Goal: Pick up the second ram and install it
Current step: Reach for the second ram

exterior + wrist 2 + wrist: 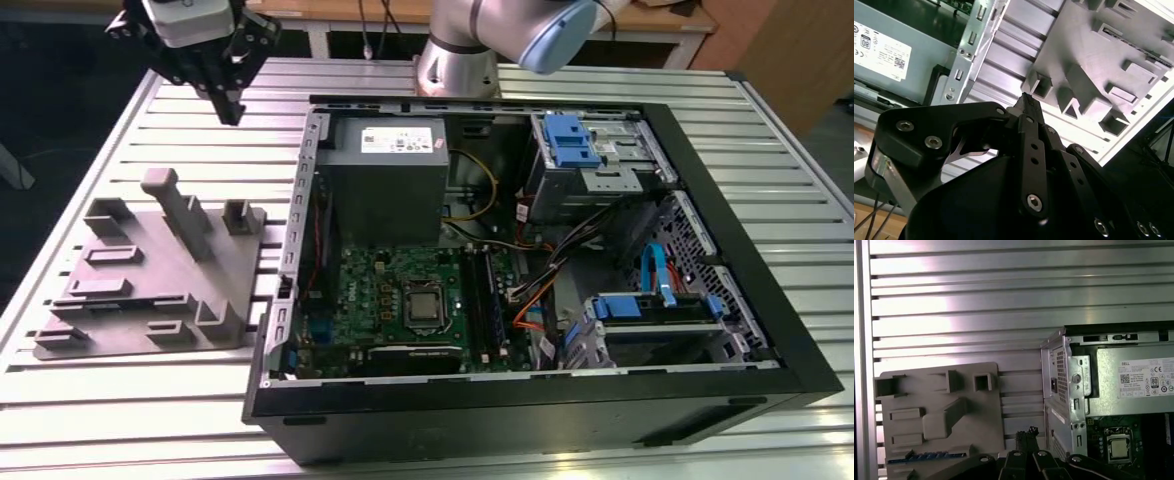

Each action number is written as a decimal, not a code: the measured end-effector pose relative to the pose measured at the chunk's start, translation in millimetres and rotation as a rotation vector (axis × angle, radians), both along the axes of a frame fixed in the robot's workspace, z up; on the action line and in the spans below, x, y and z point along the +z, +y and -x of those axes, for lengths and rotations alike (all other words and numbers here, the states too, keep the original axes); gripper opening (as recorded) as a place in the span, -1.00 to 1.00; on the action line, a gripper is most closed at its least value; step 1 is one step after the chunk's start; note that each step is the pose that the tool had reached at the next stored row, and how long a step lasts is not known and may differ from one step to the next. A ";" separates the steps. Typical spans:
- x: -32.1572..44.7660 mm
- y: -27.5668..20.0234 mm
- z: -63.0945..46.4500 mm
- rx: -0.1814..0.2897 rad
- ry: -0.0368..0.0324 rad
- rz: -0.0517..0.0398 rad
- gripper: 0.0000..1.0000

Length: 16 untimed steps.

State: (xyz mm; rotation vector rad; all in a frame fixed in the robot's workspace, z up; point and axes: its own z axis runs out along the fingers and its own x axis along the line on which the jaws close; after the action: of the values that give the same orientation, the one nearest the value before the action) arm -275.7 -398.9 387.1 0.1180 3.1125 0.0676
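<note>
- The open computer case (pixel 534 385) stands beside and below the gripper (pixel 230 110). It contains the grey power supply (pixel 387 165) and the green motherboard (pixel 380 285) with its silver CPU (pixel 424 305).
- The grey fixture tray (pixel 230 262) lies below the gripper, on the side away from the case. It carries the second ram (pixel 929 456), a thin blue strip seated in a slot, apart from the fingertips.
- The gripper hangs high, clenched on nothing. We judge a good pick needs spread fingers squared to the stick's long edges and a straight descent clear of the tall peg (pixel 171 205).
</note>
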 end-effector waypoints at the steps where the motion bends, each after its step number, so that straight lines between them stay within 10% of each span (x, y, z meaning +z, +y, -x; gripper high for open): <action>1: -0.1 0.0 2.5 0.000 0.0000 0.0000 -0.80; 16: -1.4 0.0 38.1 0.000 0.0000 0.0000 -0.80</action>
State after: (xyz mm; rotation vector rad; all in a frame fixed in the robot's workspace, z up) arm -313.8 -398.9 385.7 0.1181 3.1125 0.0676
